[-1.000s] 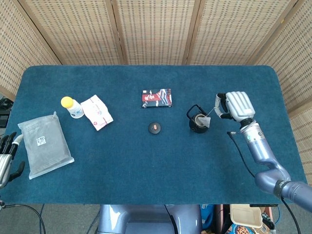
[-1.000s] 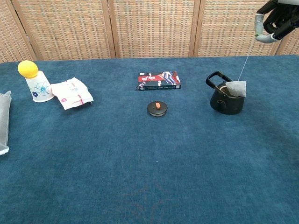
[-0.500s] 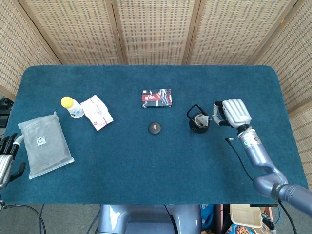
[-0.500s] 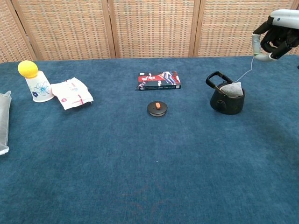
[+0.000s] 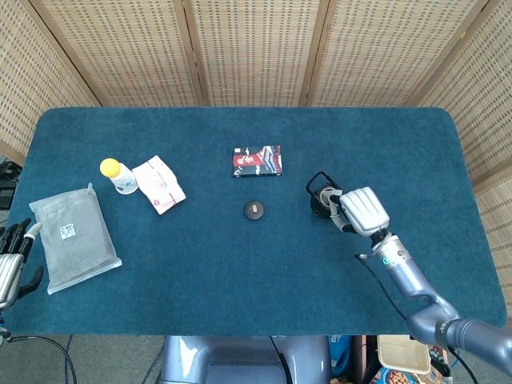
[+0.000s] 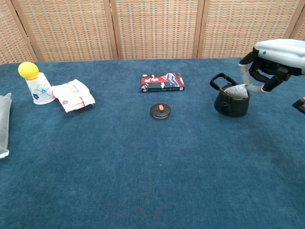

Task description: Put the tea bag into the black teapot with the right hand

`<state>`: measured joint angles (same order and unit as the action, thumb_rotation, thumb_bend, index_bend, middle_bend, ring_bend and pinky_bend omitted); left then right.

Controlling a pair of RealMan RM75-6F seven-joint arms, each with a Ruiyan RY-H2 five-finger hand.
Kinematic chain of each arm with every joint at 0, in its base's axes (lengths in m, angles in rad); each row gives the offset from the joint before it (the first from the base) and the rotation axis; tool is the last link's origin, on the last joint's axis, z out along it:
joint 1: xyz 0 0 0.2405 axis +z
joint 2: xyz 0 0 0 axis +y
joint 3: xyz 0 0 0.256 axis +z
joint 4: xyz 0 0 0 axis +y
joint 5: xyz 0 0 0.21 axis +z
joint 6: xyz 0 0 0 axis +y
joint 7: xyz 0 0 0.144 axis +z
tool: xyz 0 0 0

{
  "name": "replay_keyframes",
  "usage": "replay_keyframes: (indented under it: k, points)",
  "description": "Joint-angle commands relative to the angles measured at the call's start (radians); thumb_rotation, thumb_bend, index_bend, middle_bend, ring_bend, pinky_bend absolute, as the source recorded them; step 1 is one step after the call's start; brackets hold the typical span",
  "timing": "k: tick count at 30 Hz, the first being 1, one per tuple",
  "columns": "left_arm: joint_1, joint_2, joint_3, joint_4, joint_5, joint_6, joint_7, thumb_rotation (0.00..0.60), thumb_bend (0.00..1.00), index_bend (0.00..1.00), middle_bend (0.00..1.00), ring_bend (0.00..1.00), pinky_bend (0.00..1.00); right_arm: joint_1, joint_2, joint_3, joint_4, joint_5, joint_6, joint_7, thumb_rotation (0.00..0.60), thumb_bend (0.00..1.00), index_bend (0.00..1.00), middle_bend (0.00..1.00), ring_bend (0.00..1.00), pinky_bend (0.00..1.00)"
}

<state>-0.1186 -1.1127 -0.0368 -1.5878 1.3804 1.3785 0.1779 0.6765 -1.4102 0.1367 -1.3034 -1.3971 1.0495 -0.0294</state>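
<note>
The black teapot [image 5: 321, 197] [image 6: 231, 101] stands open on the blue table, right of centre, handle tipped to the left. The grey tea bag [image 6: 236, 90] sits in its mouth, its top still showing above the rim. My right hand [image 5: 364, 210] [image 6: 272, 57] hovers low, just right of the pot. Its thumb and a finger pinch the tea bag's short string right beside the rim. My left hand [image 5: 10, 262] rests at the table's near left edge, holding nothing, fingers apart; the chest view does not show it.
The teapot's round lid [image 5: 254, 210] [image 6: 160, 110] lies left of the pot. A red-and-black box [image 5: 258, 160] lies behind it. At the left are a cup with a yellow ball [image 5: 118, 176], a white-pink packet [image 5: 158, 184] and a grey plastic bag [image 5: 74, 236].
My right hand came down and in towards the teapot from high on the right. The tea bag went from hanging at the rim to sitting inside the pot's mouth, its string now slack.
</note>
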Motion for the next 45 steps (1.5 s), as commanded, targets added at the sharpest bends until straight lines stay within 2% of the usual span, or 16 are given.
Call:
replay_keyframes:
  k: [1, 4, 7, 13, 21, 24, 27, 29, 30, 33, 35, 37, 40, 45]
  points:
    - [0.000, 0.001, -0.001, 0.000, -0.001, 0.000, 0.000, 0.600, 0.45, 0.00, 0.00, 0.00, 0.00, 0.000, -0.008, -0.009, -0.009, -0.010, 0.001, -0.017, 0.600, 0.64, 0.61, 0.89, 0.94, 0.99]
    - [0.001, 0.002, -0.003, 0.001, -0.003, 0.005, -0.001, 0.600, 0.45, 0.00, 0.00, 0.00, 0.00, 0.003, -0.015, -0.016, -0.018, -0.011, -0.011, -0.038, 0.600, 0.63, 0.56, 0.88, 0.94, 0.99]
    - [0.003, 0.007, -0.009, 0.003, -0.006, 0.014, 0.000, 0.600, 0.45, 0.00, 0.00, 0.00, 0.00, 0.008, -0.022, -0.025, -0.028, -0.004, -0.037, -0.066, 0.600, 0.59, 0.47, 0.87, 0.94, 0.99]
    - [0.001, 0.028, -0.025, -0.004, -0.013, 0.027, 0.007, 0.600, 0.45, 0.00, 0.00, 0.00, 0.00, 0.017, -0.022, -0.021, -0.039, 0.019, -0.069, -0.096, 0.600, 0.55, 0.37, 0.86, 0.94, 0.99]
    - [0.000, 0.040, -0.032, -0.020, -0.024, 0.029, 0.015, 0.600, 0.44, 0.00, 0.00, 0.00, 0.00, 0.023, 0.001, -0.010, -0.044, 0.039, -0.098, -0.082, 0.600, 0.55, 0.32, 0.85, 0.94, 0.99]
    - [0.000, 0.043, -0.032, -0.025, -0.024, 0.029, 0.019, 0.600, 0.45, 0.00, 0.00, 0.00, 0.00, 0.032, 0.023, -0.004, -0.047, 0.059, -0.136, -0.058, 0.600, 0.55, 0.31, 0.87, 0.94, 0.99]
    - [0.000, 0.045, -0.031, -0.028, -0.023, 0.030, 0.021, 0.600, 0.45, 0.00, 0.00, 0.00, 0.00, 0.044, 0.052, -0.001, -0.046, 0.080, -0.185, -0.037, 0.588, 0.59, 0.29, 0.90, 0.95, 1.00]
    - [-0.001, 0.045, -0.030, -0.030, -0.021, 0.030, 0.022, 0.600, 0.45, 0.00, 0.00, 0.00, 0.00, 0.049, 0.062, -0.002, -0.045, 0.087, -0.203, -0.035, 0.503, 0.63, 0.28, 0.92, 0.96, 1.00]
    - [-0.001, 0.046, -0.029, -0.031, -0.020, 0.030, 0.023, 0.600, 0.45, 0.00, 0.00, 0.00, 0.00, 0.051, 0.068, -0.002, -0.046, 0.092, -0.213, -0.034, 0.417, 0.65, 0.28, 0.92, 0.96, 1.00]
    - [-0.002, 0.046, -0.028, -0.034, -0.015, 0.030, 0.024, 0.600, 0.44, 0.00, 0.00, 0.00, 0.00, 0.058, 0.084, -0.004, -0.049, 0.106, -0.241, -0.033, 0.230, 0.69, 0.27, 0.94, 0.98, 1.00]
    - [-0.002, 0.046, -0.026, -0.036, -0.013, 0.030, 0.025, 0.600, 0.45, 0.00, 0.00, 0.00, 0.00, 0.060, 0.090, -0.006, -0.050, 0.112, -0.253, -0.033, 0.147, 0.71, 0.27, 0.95, 0.98, 1.00]
    - [-0.002, 0.046, -0.025, -0.037, -0.012, 0.029, 0.025, 0.600, 0.45, 0.00, 0.00, 0.00, 0.00, 0.063, 0.097, -0.009, -0.048, 0.118, -0.268, -0.034, 0.095, 0.73, 0.27, 0.96, 0.99, 1.00]
    - [-0.002, 0.047, -0.025, -0.039, -0.013, 0.028, 0.026, 0.600, 0.45, 0.00, 0.00, 0.00, 0.00, 0.066, 0.103, -0.012, -0.046, 0.125, -0.283, -0.036, 0.050, 0.75, 0.26, 0.97, 1.00, 1.00]
    - [-0.002, 0.048, -0.023, -0.043, -0.011, 0.029, 0.029, 0.600, 0.45, 0.00, 0.00, 0.00, 0.00, 0.069, 0.112, -0.016, -0.038, 0.143, -0.306, -0.036, 0.001, 0.76, 0.26, 0.97, 1.00, 1.00]
